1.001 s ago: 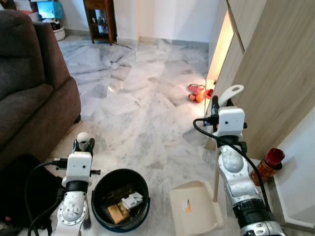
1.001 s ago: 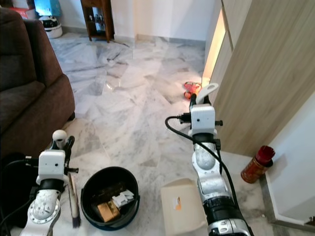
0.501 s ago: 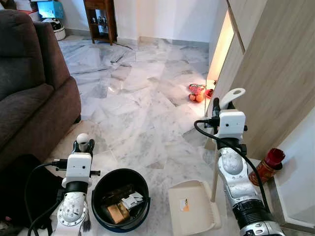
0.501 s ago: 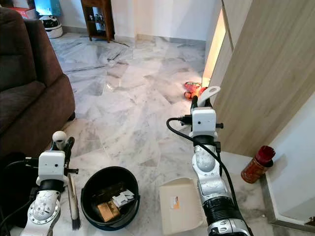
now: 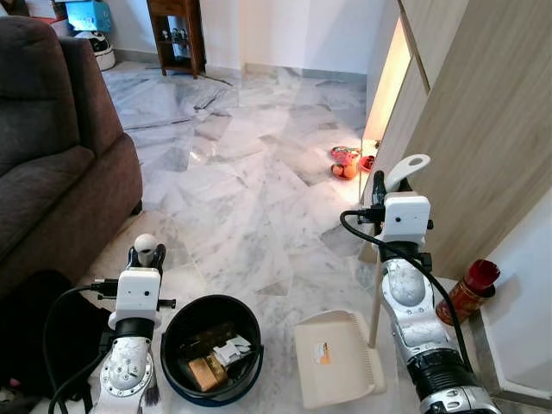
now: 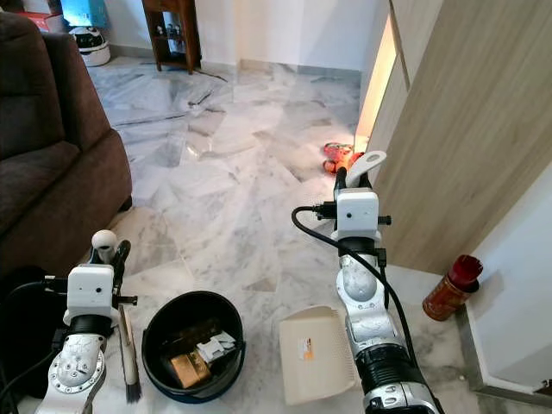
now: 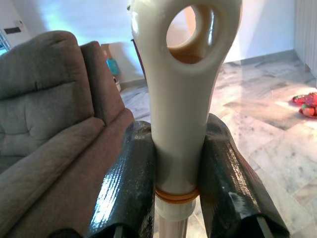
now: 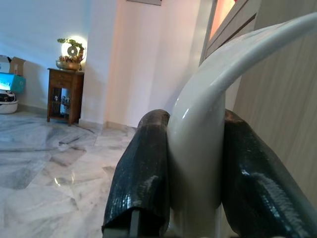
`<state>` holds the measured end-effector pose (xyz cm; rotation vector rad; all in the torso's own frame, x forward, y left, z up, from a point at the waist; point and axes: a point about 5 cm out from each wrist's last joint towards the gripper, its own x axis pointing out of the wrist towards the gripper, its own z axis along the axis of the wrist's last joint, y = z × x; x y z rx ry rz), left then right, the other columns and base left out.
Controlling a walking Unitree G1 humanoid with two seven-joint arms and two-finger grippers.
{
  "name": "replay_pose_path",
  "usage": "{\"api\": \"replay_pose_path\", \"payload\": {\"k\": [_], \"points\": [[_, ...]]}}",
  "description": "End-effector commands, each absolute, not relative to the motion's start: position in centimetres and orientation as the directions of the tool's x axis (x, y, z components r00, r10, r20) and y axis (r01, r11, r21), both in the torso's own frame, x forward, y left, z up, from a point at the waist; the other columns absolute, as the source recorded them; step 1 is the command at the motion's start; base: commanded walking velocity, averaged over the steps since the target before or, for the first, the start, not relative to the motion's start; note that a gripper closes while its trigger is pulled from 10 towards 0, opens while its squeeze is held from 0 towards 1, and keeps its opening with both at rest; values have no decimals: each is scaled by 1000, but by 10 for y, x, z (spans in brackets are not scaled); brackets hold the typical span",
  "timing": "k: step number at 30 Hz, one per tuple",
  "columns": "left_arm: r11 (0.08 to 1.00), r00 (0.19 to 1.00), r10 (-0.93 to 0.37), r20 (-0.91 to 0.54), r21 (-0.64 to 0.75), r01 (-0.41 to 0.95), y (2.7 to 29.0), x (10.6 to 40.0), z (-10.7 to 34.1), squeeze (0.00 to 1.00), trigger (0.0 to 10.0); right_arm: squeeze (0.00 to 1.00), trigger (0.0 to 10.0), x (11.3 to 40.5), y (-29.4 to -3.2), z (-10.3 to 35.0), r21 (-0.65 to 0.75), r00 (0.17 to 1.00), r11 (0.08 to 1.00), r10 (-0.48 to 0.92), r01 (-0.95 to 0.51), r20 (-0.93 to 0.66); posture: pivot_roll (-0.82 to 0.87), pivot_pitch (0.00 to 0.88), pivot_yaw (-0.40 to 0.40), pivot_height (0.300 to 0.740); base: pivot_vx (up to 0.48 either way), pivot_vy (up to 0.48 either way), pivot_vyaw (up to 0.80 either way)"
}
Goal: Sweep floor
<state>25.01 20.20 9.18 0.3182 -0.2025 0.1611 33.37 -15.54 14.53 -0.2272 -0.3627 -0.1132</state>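
A small orange label is seen on the dustpan [image 5: 338,360], too small to read. The dustpan handle [image 8: 198,148] is squeezed by the right gripper [image 8: 195,173] fingers, and the brush handle [image 7: 181,99] by the left gripper [image 7: 183,183] fingers. The brush bristles [image 6: 132,392] are seen beside the black bucket [image 6: 155,332].

My two black fingers [image 8: 143,173] squeeze a white curved handle [image 8: 198,148] tight from both sides. The handle bends up and away over the top. Past my fingers is a shiny gray marble floor [image 8: 44,163]. Far off, a small brown wooden table [image 8: 64,94] stands by a white wall [image 8: 133,59], with a little plant [image 8: 72,49] on top. A wooden panel [image 8: 292,99] is close beside me.
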Motion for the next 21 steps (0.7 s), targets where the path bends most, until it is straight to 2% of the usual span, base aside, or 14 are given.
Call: {"api": "replay_pose_path", "payload": {"k": [1,11,21], "points": [[935,957,121,263,294,-199,203,250,102,0,10000,0,10000,336,-155,151,-199,919,968,-65,152,389,161,44,-20,740,-289,0,0],[936,957,107,268,297,-188,202,253,103,0,10000,0,10000,336,-154,149,-201,920,969,-58,146,388,157,6,-17,740,-291,0,0],[933,955,115,272,301,-198,205,253,104,0,10000,0,10000,337,-153,149,-207,920,968,-55,145,389,164,18,-22,740,-292,0,0]]}}
